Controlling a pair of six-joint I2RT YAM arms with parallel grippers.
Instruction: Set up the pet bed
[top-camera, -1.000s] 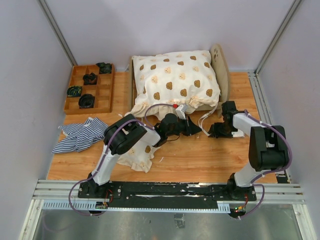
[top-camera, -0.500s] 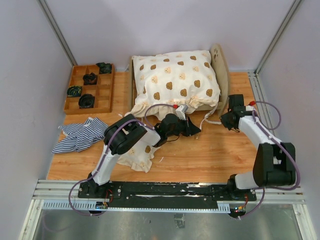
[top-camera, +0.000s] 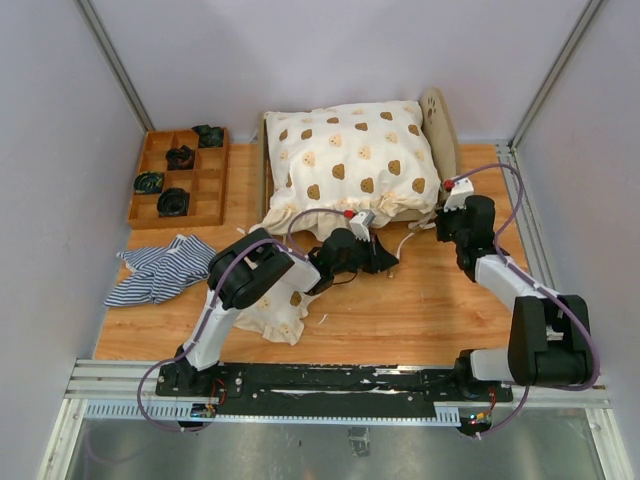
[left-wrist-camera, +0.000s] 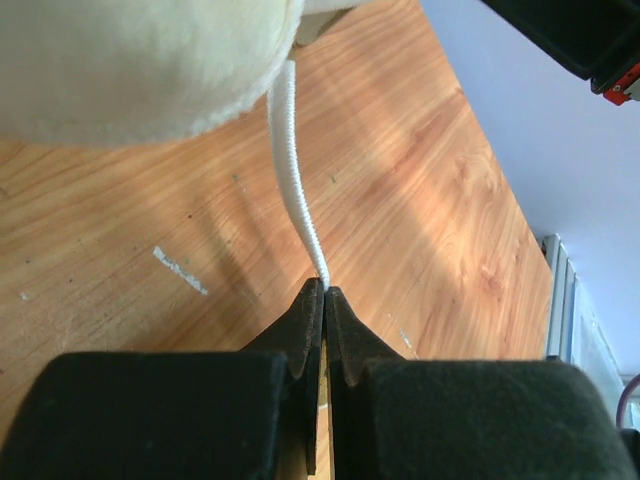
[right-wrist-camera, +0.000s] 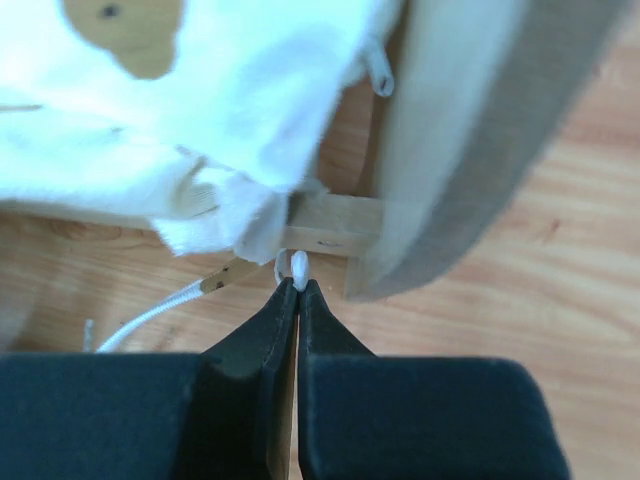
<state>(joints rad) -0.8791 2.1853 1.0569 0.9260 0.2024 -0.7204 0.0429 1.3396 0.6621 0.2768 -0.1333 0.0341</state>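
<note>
The pet bed stands at the far middle of the table, its long axis running left to right in the top view, with the arched headboard at the right end. A puffy cream bear-print quilt is heaped on it and spills over the near edge, hiding most of the frame.

Both claws sit on the near side of the bed, so the frame lies away from them, toward the back wall. The left gripper is pinched tight on the end of a white cord that rises from its tips to the underside of the quilt, near the headboard end of the bed's near side. The right gripper is also closed, nipping a small white loop just below the frame rail, where that rail meets the headboard.

The relation that matters is that corner. The right arm is the nearer one to the headboard end, its tips almost at the rail, while the left arm holds its cord further along toward the foot. Any pull from either claw would probably run along or across that near rail — whether the loop and the cord belong to one tie I cannot tell.
</note>
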